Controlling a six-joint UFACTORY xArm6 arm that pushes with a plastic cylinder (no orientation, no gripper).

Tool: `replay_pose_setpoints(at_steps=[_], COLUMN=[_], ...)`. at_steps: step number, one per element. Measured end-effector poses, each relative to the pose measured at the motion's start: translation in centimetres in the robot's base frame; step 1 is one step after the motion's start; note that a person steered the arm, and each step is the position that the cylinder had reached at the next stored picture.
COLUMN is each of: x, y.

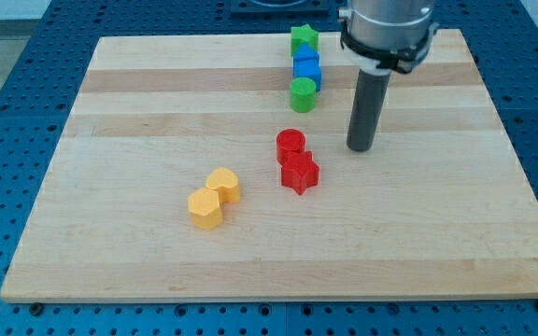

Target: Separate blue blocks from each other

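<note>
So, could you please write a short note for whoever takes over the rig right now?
My tip rests on the board, free of every block, to the view's right of the red cylinder.
The two blue blocks sit touching in a column near the view's top, between the green star-like block above and the green cylinder below.
Done: nothing yet; the blues are not separated.
Left: bring the tip up beside the column and push one blue block away from the other.

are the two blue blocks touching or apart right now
Touching, as far as the view shows: the blue blocks sit stacked in one column, no gap visible, between the green star and green cylinder. My tip is to their lower right, apart.
</note>
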State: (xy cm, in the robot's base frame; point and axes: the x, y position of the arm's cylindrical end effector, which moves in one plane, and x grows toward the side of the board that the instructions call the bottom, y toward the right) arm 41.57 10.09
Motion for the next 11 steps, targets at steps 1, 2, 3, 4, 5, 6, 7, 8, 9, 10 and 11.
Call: replay_pose_setpoints(at_steps=[1,2,3,4,5,6,7,8,9,10,11], x=[-3.9,-7.8,-11.3,-13.4,-14.3,-15.0,-15.3,-15.3,-15.3,-15.3,-15.3], y=[0.0,0.0,-0.1,-1.8,-4.8,-8.1,-9.9,-9.0,-6.7,-5.7,-5.9])
